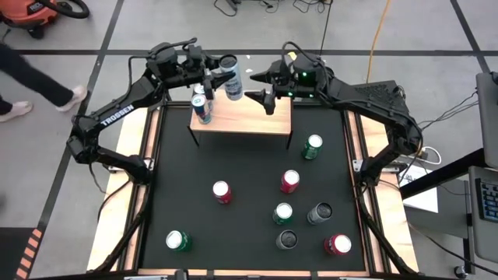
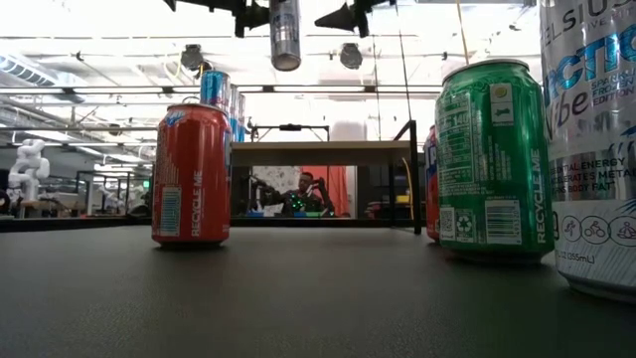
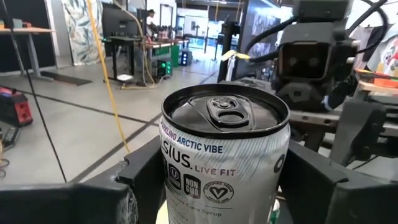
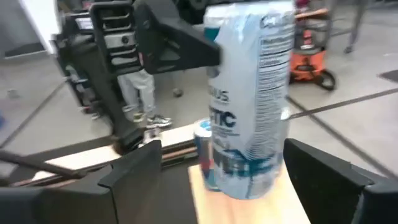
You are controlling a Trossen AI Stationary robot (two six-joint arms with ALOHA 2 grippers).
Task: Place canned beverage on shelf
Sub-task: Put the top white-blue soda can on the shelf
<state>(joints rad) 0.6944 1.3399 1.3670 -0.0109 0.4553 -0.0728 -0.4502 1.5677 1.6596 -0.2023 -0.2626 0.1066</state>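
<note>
While the left claw (image 1: 219,75) is holding a silver-white can (image 1: 230,79) upright in the air above the shelf's (image 1: 249,117) far edge, beside a blue can (image 1: 202,107) standing at the shelf's left end, the right claw (image 1: 262,84) is waiting spread wide and empty nearby, so handing the can over to it seems next.

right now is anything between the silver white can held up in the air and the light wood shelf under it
Nothing visible blocks it. The left gripper holds the silver-white can above the light-wood shelf. A blue can already stands near the shelf's left end; the board beside it is bare.
</note>
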